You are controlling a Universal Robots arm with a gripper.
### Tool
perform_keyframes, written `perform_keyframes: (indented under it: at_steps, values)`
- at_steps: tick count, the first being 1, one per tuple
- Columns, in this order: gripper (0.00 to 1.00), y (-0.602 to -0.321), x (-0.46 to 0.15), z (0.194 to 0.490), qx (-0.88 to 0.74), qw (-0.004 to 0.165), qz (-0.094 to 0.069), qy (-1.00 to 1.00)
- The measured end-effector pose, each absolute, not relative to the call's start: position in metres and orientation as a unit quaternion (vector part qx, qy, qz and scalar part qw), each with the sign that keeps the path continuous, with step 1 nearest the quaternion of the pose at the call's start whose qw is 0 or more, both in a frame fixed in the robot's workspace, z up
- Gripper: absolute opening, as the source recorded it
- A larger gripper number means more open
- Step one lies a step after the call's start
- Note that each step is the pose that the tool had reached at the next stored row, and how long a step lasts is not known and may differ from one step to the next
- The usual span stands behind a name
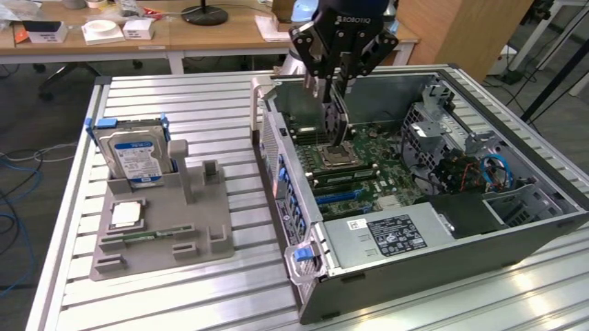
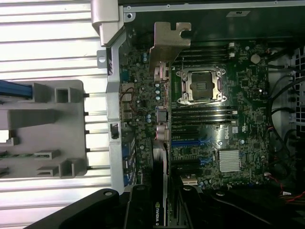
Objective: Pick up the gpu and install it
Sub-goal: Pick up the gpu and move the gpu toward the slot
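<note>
At the exterior view's left we see the grey fixture (image 1: 161, 241) on the slatted table (image 1: 184, 110), with the hard drive (image 1: 135, 155) standing in it, well apart from the work. Next comes the open computer case (image 1: 276, 158). Over its far part the gripper (image 1: 333, 83) hangs with its fingers clamped on the gpu (image 1: 338, 121), so the card is in the air above the board and sits in no slot. It hangs on edge beneath the hand, its thin side toward us. In the wrist view the gpu (image 2: 161, 143) shows as a narrow strip running from the hand out to its silver bracket (image 2: 169, 43), passing beside the CPU socket (image 2: 201, 86) on the side of the rear ports (image 2: 125, 90). The blue slots (image 2: 190, 141) run across that strip, so we judge the card's long axis to lie roughly at right angles to them. In the exterior view those slots lie on the camera's side of the socket, nearer us than the hanging card. Seating the card turns, we think, on that crossing of axes and that offset. Further to the exterior view's right are the drive cage (image 1: 432, 131) and a blue cable (image 1: 497, 172), apart from the hand.
</note>
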State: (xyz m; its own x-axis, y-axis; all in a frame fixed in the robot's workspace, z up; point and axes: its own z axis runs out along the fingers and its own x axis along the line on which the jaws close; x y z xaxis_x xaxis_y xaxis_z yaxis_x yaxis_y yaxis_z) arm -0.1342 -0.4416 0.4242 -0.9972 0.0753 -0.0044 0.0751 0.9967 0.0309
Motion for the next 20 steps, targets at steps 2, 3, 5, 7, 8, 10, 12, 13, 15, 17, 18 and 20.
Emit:
perform_keyframes:
  at_steps: [2, 3, 5, 7, 8, 10, 12, 13, 15, 17, 18, 20]
  values:
    - [0.26, -0.4416, -0.1335, 0.4242, 0.038, 0.003, 0.015, 0.999]
    - [0.26, -0.4416, -0.1332, 0.4242, 0.038, 0.003, 0.015, 0.999]
    - [0.26, -0.4416, -0.1326, 0.4242, 0.038, 0.003, 0.015, 0.999]
    - [0.26, -0.4416, -0.1321, 0.4242, 0.038, 0.003, 0.015, 0.999]
    - [0.26, -0.4416, -0.1319, 0.4242, 0.038, 0.003, 0.015, 0.999]
    - [0.26, -0.4416, -0.1316, 0.4243, 0.038, 0.003, 0.015, 0.999]
    - [0.26, -0.4416, -0.1313, 0.4242, 0.038, 0.003, 0.015, 0.999]
    - [0.26, -0.4416, -0.1312, 0.4242, 0.038, 0.003, 0.015, 0.999]
    - [0.26, -0.4416, -0.1307, 0.4242, 0.038, 0.003, 0.015, 0.999]
    - [0.26, -0.4416, -0.1301, 0.4242, 0.038, 0.003, 0.015, 0.999]
    - [0.26, -0.4416, -0.1298, 0.4242, 0.038, 0.003, 0.015, 0.999]
    - [0.26, -0.4416, -0.1292, 0.4242, 0.038, 0.003, 0.015, 0.999]
